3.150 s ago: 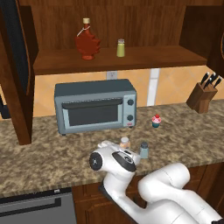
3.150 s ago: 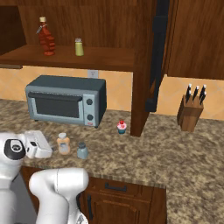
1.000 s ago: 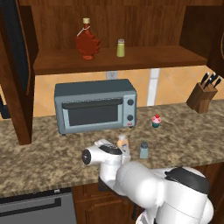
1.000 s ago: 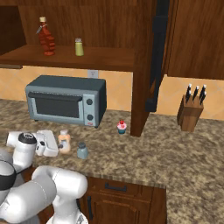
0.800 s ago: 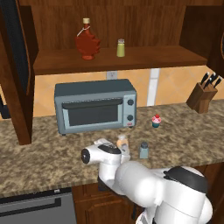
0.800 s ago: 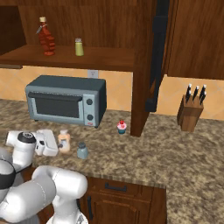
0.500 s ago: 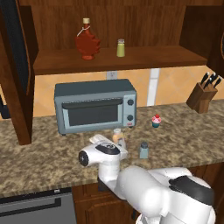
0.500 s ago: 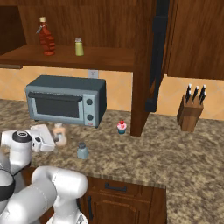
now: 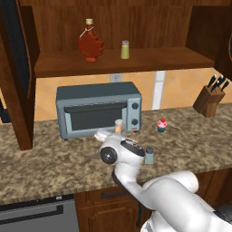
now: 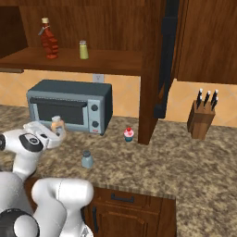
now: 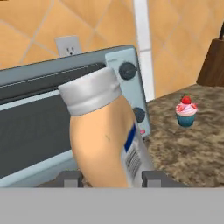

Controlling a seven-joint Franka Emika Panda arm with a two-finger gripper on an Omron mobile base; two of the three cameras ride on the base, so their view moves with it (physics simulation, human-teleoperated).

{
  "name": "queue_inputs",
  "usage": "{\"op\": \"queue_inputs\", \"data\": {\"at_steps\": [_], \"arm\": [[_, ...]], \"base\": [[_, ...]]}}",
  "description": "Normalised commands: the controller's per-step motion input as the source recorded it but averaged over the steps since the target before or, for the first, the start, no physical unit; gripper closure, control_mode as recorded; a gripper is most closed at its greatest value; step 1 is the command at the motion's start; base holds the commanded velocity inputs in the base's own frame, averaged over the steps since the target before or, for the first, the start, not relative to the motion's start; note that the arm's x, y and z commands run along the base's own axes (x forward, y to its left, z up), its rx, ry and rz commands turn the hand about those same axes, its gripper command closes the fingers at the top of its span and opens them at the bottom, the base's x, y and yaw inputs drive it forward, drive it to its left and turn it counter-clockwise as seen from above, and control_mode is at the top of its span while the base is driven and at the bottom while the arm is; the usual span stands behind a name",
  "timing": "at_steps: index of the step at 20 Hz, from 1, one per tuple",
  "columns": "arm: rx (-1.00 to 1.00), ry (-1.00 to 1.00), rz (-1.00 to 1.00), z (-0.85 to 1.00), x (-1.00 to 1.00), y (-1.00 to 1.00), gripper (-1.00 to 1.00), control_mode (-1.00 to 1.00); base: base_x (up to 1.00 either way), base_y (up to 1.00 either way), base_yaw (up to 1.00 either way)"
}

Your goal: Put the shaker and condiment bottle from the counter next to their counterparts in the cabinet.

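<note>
Claw [image 11: 108, 178] pinching the condiment bottle [image 11: 105, 135]
We see it raised off the counter [image 9: 50, 163] before the toaster oven [image 9: 97, 108]; the shaker [image 9: 149, 155] stands just beside.

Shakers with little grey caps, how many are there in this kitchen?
2. The yellow-green shaker stands on the cabinet shelf, right of the red leaf bottle. The grey-blue shaker stands on the counter, beside the robot's arm. Others could be hidden.

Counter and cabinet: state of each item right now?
condiment bottle: gripped, lifted off the counter
gripper: shut on the bottle
shaker: upright on counter, untouched
toaster oven: door closed
red bottle: upright on cabinet shelf
yellow-green shaker: upright beside it
cupcake: upright on counter
</note>
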Motion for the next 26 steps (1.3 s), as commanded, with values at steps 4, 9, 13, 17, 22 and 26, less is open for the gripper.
{"op": "queue_inputs", "data": {"at_steps": [4,9,13,17,22,26], "arm": [[0.19,0.07,0.25,0.83,-0.26,-0.01,1.0,-1.0],[0.18,0.03,0.25,0.79,-0.26,0.0,1.0,-1.0],[0.14,0.04,0.27,0.78,-0.3,0.02,1.0,-1.0],[0.14,0.15,0.24,0.93,-0.22,0.18,1.0,-1.0],[0.12,0.25,0.16,1.0,-0.24,0.28,1.0,-1.0],[0.02,0.04,0.09,1.0,-0.26,0.27,1.0,-1.0]], "base": [[0.0,0.0,0.0],[0.0,0.0,0.0],[0.0,0.0,0.0],[0.0,0.0,0.0],[0.0,0.0,0.0],[0.0,0.0,0.0]]}}
